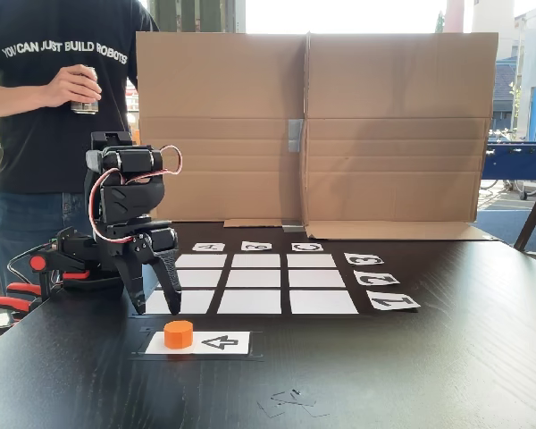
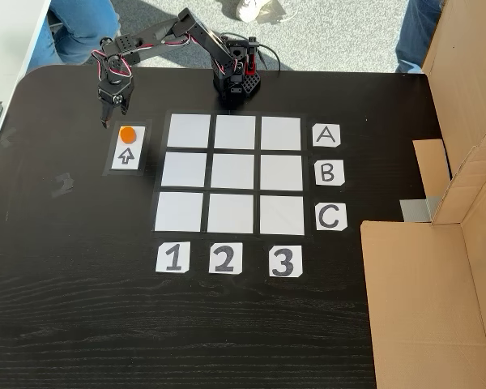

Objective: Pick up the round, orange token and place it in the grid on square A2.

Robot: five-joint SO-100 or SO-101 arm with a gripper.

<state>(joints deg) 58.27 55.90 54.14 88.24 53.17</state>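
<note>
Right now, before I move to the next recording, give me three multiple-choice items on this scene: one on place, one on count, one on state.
1. Where does the orange token lie?
A. on the arrow card
B. on a grid cell
C. between the gripper's fingers

2. How many white cells make up the grid?
A. six
B. nine
C. twelve

3. How is the gripper?
A. shut on the token
B. open and empty
C. lying flat on the table

Answers: 1 A, it lies beside the arrow. 2 B, three rows of three. 3 B, the fingers are spread, nothing between them.

A black table [image 2: 81, 324] bears the grid [image 2: 233, 174], label cards (lettered, numbered) [image 2: 223, 258] and an arrow card [image 2: 127, 156].
</note>
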